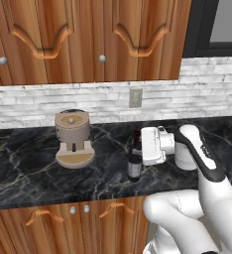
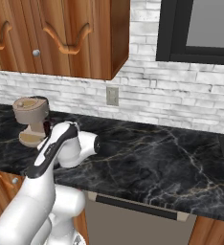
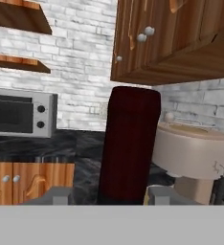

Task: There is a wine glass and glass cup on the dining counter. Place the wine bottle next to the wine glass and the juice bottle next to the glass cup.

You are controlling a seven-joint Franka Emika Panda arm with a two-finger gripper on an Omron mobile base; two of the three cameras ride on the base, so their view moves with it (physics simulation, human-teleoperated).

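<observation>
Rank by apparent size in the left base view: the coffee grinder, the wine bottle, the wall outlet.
1. Coffee grinder, clearly largest.
2. Wine bottle, its upper part showing to the left of the claw's white hand.
3. Wall outlet, smallest; it sits farther back, which shrinks it.

in view: wine bottle top beside your gripper | cut off: its base, hand view | grip contact: can't tell
</observation>
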